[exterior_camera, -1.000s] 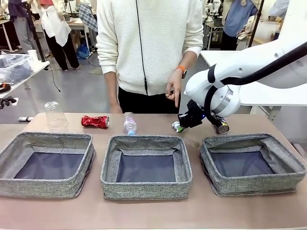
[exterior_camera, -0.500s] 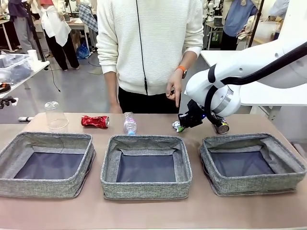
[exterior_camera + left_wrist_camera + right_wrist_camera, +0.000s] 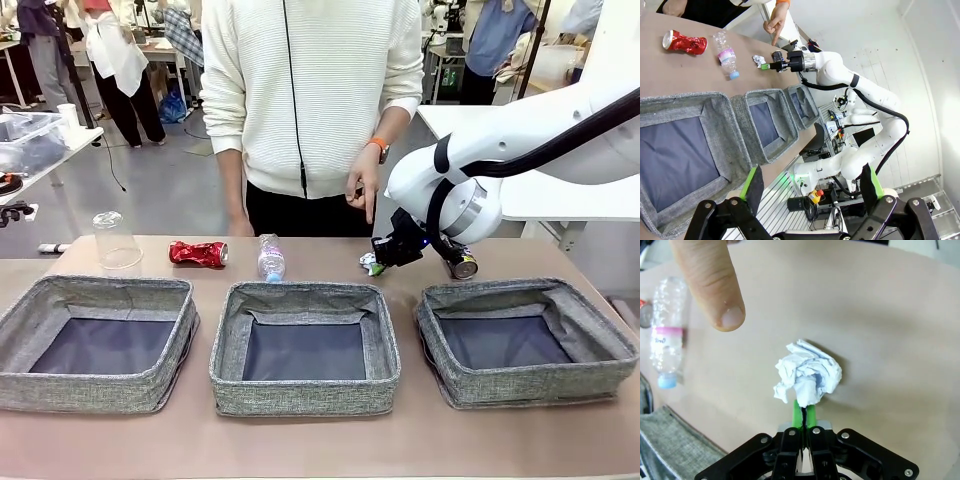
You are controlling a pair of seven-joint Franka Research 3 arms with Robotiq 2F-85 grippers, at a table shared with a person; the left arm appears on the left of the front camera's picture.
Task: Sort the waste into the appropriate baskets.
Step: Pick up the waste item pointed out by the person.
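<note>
Unmoved right gripper point(image 3: 803, 406), crumpled paper ball point(image 3: 809, 371)

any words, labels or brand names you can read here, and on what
Nothing can be read for sure.
Pink label on the clear plastic bottle: small dark print, too blurred to read.
Crushed red can: markings too small to read.
Dark can: no print can be read.
</note>
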